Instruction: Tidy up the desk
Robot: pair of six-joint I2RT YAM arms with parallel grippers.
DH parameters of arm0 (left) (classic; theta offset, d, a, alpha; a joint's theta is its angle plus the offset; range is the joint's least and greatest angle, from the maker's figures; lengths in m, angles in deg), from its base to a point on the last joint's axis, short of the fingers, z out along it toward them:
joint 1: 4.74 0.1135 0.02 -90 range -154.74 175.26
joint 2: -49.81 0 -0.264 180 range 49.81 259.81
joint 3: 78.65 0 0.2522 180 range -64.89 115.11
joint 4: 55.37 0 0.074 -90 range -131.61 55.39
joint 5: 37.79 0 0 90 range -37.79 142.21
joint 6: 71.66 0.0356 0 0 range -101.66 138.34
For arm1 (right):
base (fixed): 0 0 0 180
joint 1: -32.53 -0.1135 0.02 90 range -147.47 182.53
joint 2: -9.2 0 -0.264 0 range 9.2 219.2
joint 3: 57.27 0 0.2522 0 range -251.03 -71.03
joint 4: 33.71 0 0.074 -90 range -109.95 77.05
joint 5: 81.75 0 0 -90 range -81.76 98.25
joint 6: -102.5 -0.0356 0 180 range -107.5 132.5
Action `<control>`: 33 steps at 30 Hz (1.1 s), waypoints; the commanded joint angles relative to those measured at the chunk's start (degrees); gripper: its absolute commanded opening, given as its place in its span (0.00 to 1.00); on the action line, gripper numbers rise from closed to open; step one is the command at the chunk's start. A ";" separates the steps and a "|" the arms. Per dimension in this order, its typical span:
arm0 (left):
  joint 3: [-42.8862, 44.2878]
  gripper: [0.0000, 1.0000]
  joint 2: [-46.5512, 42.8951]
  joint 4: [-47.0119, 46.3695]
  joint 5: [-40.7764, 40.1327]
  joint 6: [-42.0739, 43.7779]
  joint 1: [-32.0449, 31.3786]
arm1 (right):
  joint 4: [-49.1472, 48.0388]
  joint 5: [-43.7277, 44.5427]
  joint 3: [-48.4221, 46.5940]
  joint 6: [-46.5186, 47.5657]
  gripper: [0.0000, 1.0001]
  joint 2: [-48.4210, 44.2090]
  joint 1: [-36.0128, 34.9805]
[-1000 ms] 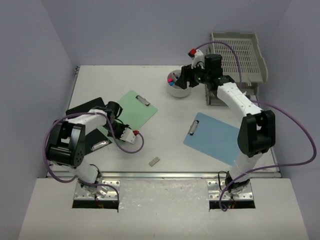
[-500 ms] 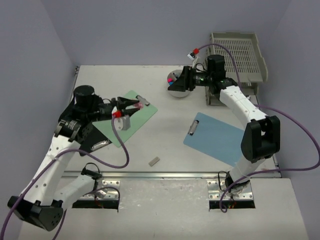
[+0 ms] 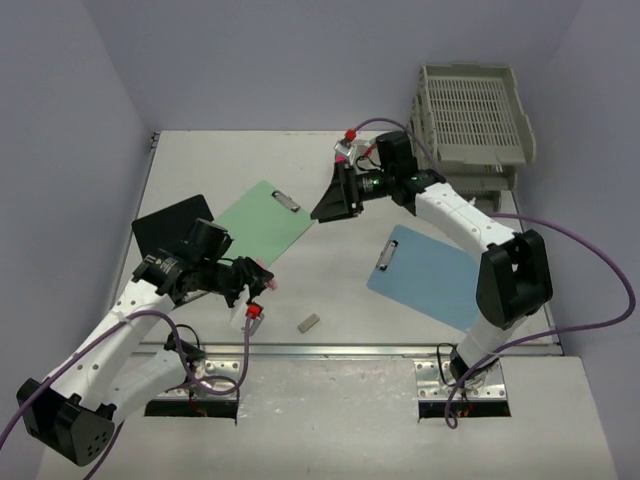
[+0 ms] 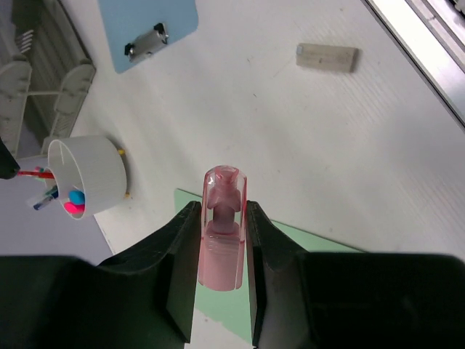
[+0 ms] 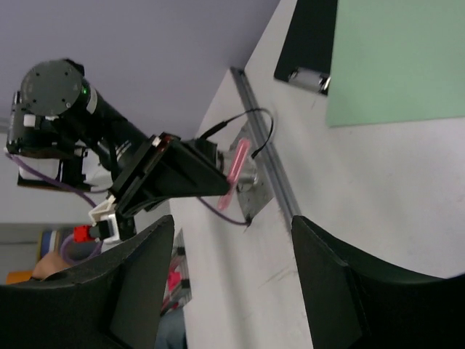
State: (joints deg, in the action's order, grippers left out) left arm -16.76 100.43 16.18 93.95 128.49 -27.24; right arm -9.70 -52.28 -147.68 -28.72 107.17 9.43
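The desk (image 3: 200, 165) lies beneath the left pincer (image 4: 221, 211), grasping a pink tube (image 4: 221, 240), and the sideways-pointing right pincer (image 3: 332, 197), released.

The flat white desk (image 3: 225, 160) lies bare toward its far left corner and between the green clipboard (image 3: 262, 222) and the blue clipboard (image 3: 435, 278). Stacked grey slotted trays (image 3: 470, 115) block the far right corner.
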 commanded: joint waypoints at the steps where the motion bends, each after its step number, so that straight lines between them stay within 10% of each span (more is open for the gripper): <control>1: 0.87 0.00 -0.19 2.03 -5.87 46.43 -3.62 | 4.72 -2.30 0.01 1.47 0.67 0.71 -5.76; 33: 0.69 0.01 5.01 -0.99 -8.71 46.48 -15.54 | 19.80 3.83 -12.03 11.55 0.59 16.60 -20.92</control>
State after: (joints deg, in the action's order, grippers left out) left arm -16.77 105.25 16.54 84.33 131.09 -41.91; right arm 7.63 -47.47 -157.90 -19.93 123.21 -10.48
